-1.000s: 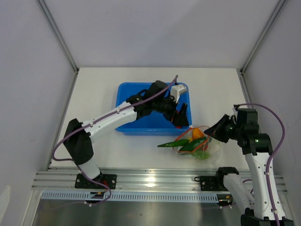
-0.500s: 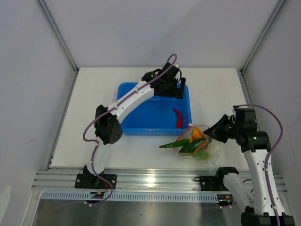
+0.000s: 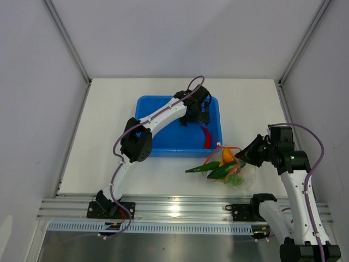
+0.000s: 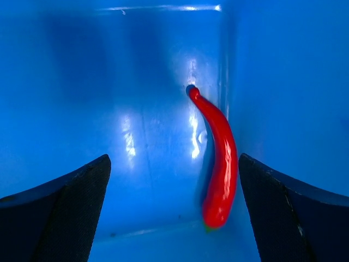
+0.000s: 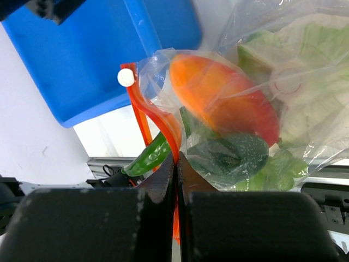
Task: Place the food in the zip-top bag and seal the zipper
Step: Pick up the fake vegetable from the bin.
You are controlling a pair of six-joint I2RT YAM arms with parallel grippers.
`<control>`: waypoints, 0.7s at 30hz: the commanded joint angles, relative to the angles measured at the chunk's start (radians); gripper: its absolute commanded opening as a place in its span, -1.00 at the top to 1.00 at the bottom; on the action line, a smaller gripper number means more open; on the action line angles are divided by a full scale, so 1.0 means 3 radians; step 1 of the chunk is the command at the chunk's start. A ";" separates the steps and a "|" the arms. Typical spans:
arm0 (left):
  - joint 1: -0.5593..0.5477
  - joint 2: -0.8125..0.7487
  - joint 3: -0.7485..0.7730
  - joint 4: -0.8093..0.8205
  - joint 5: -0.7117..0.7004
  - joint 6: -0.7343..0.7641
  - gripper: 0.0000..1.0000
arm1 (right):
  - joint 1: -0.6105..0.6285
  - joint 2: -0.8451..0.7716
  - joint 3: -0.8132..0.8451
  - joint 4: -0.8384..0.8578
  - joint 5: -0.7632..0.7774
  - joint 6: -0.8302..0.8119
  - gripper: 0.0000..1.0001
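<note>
A red chili (image 4: 219,158) lies on the floor of the blue tub (image 3: 163,141), close to its right wall (image 3: 206,136). My left gripper (image 4: 174,218) hangs open by the chili's far end, which sits just inside the right finger (image 4: 294,213). From above, that gripper (image 3: 197,117) is over the tub's far right part. The zip-top bag (image 3: 232,168) rests on the table right of the tub, holding an orange fruit (image 5: 218,93), a dark green cucumber (image 5: 232,155) and pale green pieces. My right gripper (image 5: 176,164) is shut on the bag's orange-red zipper (image 5: 163,123).
A long green piece (image 3: 199,168) pokes out of the bag's mouth to the left. A white slider knob (image 5: 126,77) sits on the zipper strip. Purple cables run along both arms. The metal rail (image 3: 180,207) borders the table's near edge.
My left arm moved from above the chili, swung to the tub's far end, then came back a little toward it. The chili now lies uncovered. The right gripper kept its hold.
</note>
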State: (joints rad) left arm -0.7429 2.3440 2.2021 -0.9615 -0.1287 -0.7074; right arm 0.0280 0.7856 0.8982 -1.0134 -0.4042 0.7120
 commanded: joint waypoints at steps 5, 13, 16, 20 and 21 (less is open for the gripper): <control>-0.0090 0.0266 0.0192 0.0280 0.0082 -0.0142 -0.99 | -0.0006 0.0009 -0.0044 0.0080 0.0033 -0.0001 1.00; -0.0279 0.0572 0.0534 0.0132 0.0010 -0.0142 -0.74 | -0.0001 -0.0042 -0.0105 0.0080 0.0028 -0.0011 1.00; -0.0290 0.0557 0.0493 0.0025 -0.0097 -0.0173 -0.87 | -0.0012 -0.0082 -0.0120 0.0054 0.0033 -0.0021 1.00; -0.0275 0.0557 0.0539 -0.0323 -0.0261 -0.0250 -0.99 | -0.0012 -0.0108 -0.0105 0.0029 0.0048 -0.0037 1.00; -0.0264 0.0552 0.0544 -0.0399 -0.0251 -0.0239 -0.95 | -0.0017 -0.0118 -0.0100 0.0019 0.0054 -0.0042 1.00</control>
State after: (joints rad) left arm -0.8268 2.5011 2.3157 -1.0031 -0.1596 -0.7567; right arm 0.0277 0.7654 0.8642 -1.0119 -0.4034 0.7109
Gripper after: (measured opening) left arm 0.986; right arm 0.005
